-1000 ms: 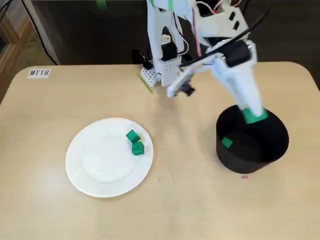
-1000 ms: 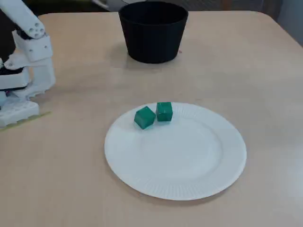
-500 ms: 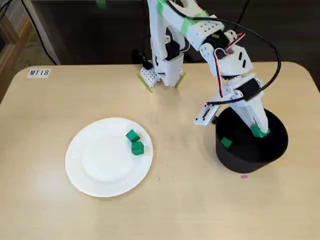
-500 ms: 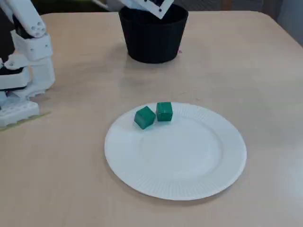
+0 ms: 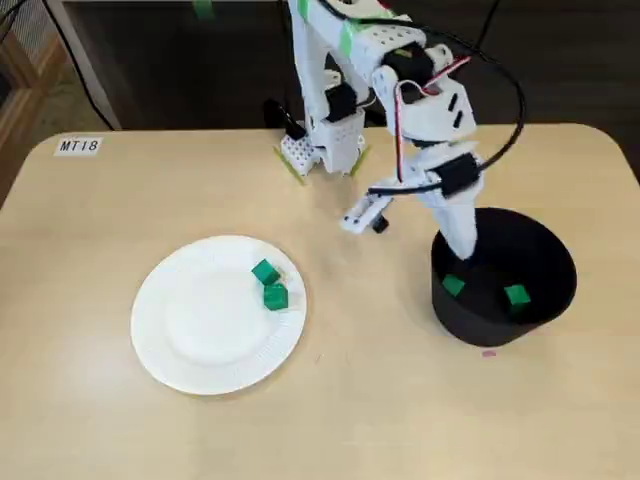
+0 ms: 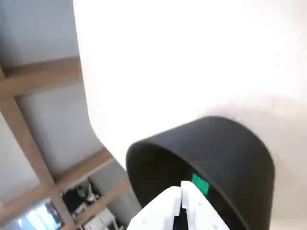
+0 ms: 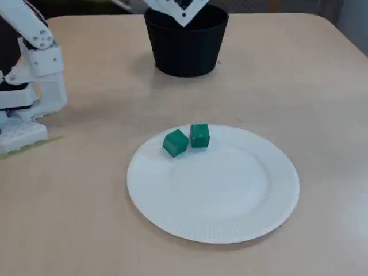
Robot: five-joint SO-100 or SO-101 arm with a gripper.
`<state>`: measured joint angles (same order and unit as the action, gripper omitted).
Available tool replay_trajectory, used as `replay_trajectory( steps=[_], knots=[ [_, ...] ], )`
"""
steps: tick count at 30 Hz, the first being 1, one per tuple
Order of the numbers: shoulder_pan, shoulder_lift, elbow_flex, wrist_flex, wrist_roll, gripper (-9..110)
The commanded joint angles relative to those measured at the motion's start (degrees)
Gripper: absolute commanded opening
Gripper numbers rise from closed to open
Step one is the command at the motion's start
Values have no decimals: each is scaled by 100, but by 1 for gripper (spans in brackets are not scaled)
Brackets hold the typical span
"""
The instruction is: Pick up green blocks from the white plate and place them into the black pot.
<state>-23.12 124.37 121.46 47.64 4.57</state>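
Gripper above black pot rim, MT18 label well apart

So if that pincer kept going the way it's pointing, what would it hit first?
The pincer points down into the black pot, so probably the pot's floor beside a green block; depth is unclear.

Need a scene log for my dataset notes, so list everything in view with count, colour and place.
table: 1, pale wood, under everything
white plate: 1, white, on the table, left of the pot in a fixed view
black pot: 1, black, on the table
green blocks: 2, green, side by side on the plate
green blocks: 2 more, green, inside the pot
label: 1, white, reads MT18, at a table corner
arm: 1, white, base at the table's far edge
fingers: 2, white, over the pot, seemingly shut, empty
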Motion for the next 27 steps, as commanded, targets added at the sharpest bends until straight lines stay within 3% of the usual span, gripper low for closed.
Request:
replay_trajectory(
  steps=[1,11,17,21,27],
  knots=[
    [677,404,-97,624,-158,-2],
    [2812,-624,-26,1116,-1951,-2],
    [3489,-1081,-97,1037,-2259,-2],
    [3498,-1151,-149,1046,-2479,23],
    [3577,-1362,-325,1099,-2558,29]
  ],
)
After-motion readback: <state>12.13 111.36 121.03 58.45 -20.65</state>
